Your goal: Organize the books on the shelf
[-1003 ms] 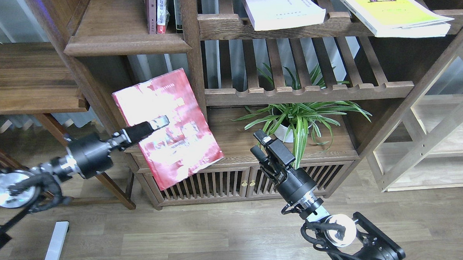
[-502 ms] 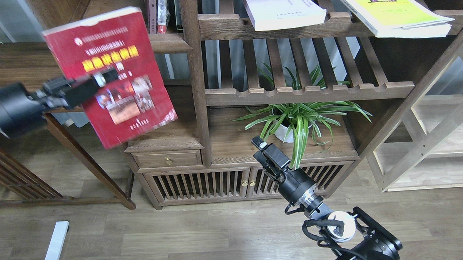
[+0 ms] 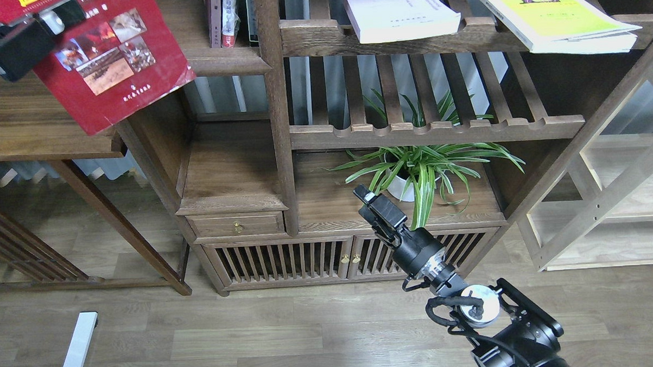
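Shelf [image 3: 433, 132] with two books [image 3: 402, 12]

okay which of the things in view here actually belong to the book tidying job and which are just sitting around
Job: red book held up by the left gripper; white book and yellow-green book on the top rack; the bookcase.

Bystanders: potted plant, pale frame rack, side table, idle right gripper.

Bright, even daylight (sharp except for the moving left gripper and red book).

Red book [image 3: 110, 60] in left fingers [image 3: 54, 22]
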You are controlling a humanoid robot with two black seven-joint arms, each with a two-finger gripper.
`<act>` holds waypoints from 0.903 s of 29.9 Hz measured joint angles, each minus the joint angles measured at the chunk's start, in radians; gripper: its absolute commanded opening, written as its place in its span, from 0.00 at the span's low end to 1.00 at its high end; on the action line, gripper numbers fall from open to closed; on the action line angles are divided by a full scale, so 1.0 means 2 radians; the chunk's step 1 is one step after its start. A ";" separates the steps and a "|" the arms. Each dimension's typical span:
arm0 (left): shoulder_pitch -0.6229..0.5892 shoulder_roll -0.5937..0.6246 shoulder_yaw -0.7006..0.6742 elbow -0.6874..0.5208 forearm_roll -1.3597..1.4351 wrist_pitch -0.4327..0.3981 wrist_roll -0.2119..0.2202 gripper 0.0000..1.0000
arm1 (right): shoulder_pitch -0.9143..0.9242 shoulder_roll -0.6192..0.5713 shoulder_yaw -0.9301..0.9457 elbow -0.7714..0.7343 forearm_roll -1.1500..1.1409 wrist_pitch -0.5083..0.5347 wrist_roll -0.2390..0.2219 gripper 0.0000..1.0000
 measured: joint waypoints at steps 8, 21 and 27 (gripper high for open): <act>-0.002 -0.010 -0.006 0.005 0.001 0.070 -0.011 0.02 | 0.011 0.000 0.000 0.000 0.000 0.000 0.001 0.95; -0.008 -0.011 -0.008 0.004 0.014 0.165 -0.029 0.02 | 0.013 0.000 -0.002 -0.001 0.000 0.000 0.003 0.95; -0.049 -0.023 0.005 0.002 0.043 0.215 -0.018 0.02 | 0.017 0.000 -0.004 -0.002 0.000 0.000 0.003 0.95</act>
